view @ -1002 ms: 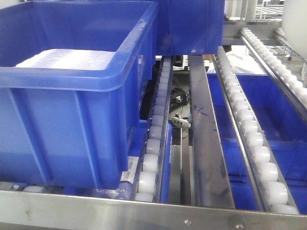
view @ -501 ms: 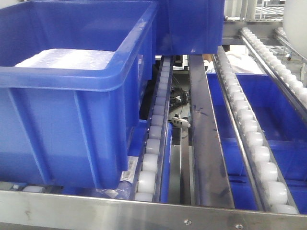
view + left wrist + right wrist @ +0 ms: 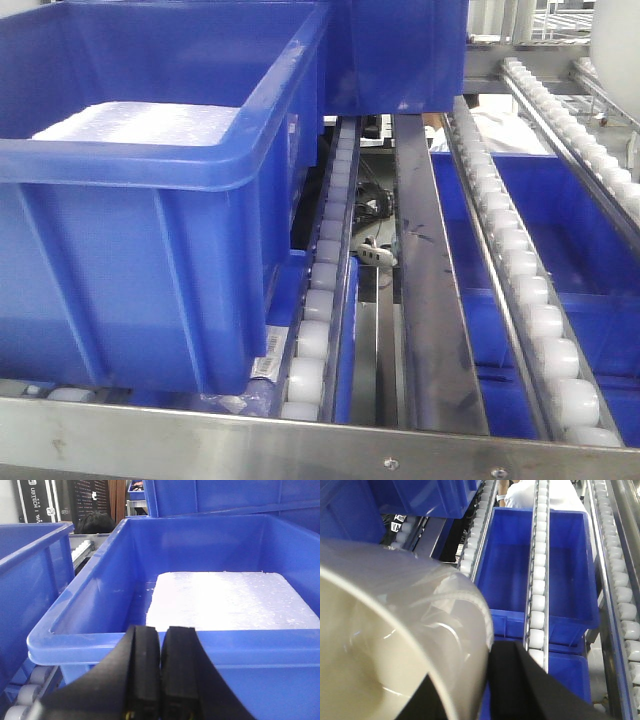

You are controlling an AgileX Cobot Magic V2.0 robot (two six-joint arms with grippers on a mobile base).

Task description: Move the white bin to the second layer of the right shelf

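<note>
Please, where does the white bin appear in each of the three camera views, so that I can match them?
Front view: a pale sliver at the top right edge, probably the white bin.
Left wrist view: not in it.
Right wrist view: it fills the lower left.
Shared landmark: the white roller lanes.

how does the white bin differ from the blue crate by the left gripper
The white bin is glossy cream with a rounded wall; the blue crate is straight-sided and rectangular. The bin looks empty and is gripped at its rim by the right gripper; the crate rests on the rollers, holding a white foam slab. Both are open-topped.
</note>
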